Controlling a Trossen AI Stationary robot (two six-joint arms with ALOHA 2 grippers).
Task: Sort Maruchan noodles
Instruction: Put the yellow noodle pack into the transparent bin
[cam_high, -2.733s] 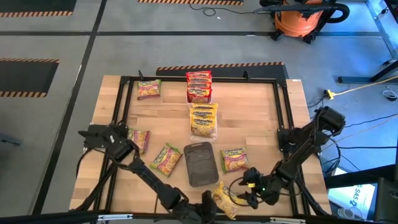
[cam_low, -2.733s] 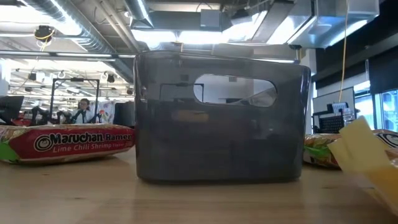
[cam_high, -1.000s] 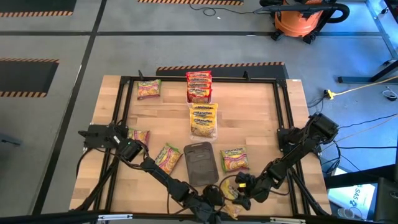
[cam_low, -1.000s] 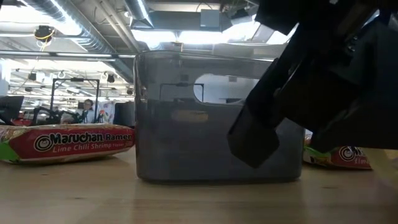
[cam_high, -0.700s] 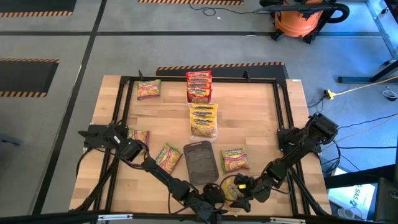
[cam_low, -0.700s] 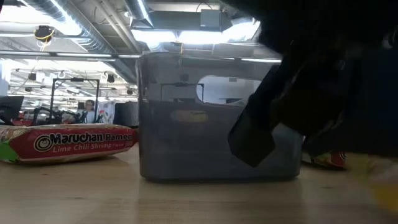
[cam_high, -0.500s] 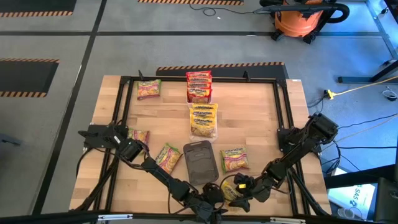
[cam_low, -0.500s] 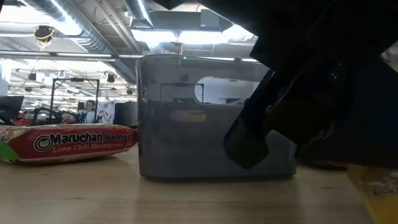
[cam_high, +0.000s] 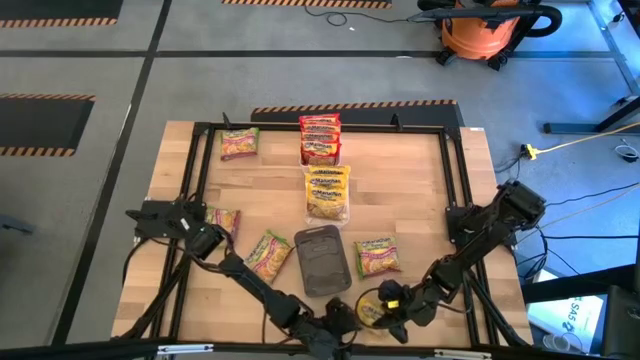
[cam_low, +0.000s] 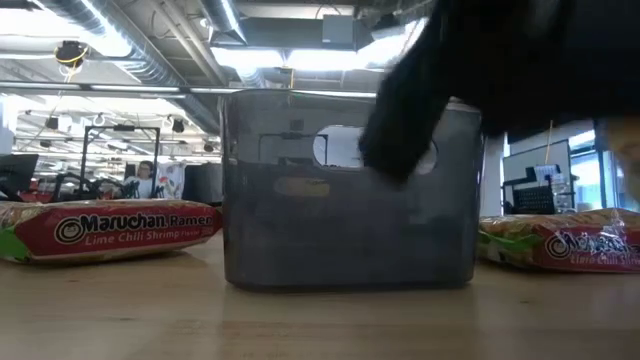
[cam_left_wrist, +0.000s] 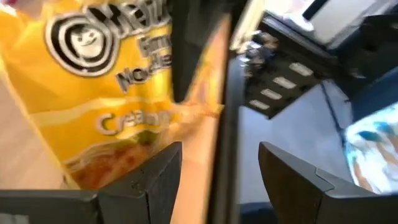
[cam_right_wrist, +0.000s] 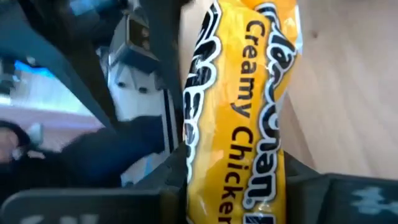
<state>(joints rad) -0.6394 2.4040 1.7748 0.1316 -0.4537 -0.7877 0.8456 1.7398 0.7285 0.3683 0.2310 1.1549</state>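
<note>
High view shows both arms meeting at the near edge of the wooden table (cam_high: 400, 190). The right gripper (cam_high: 385, 305) is clamped on a yellow Creamy Chicken packet (cam_high: 372, 308), and the right wrist view shows this packet (cam_right_wrist: 239, 112) squeezed between its dark fingers. The left gripper (cam_high: 335, 320) sits just beside the same packet; in the left wrist view its two fingers (cam_left_wrist: 155, 180) stand apart, with nothing between them, and the yellow packet is close in front. A dark tray (cam_high: 322, 262) lies just beyond the grippers. Green-and-pink packets (cam_high: 376, 257) lie on both sides of the tray. Farther away there is a yellow stack (cam_high: 327, 193), then a red stack (cam_high: 320, 139), and one more green-and-pink packet (cam_high: 239, 143) at the far left corner.
</note>
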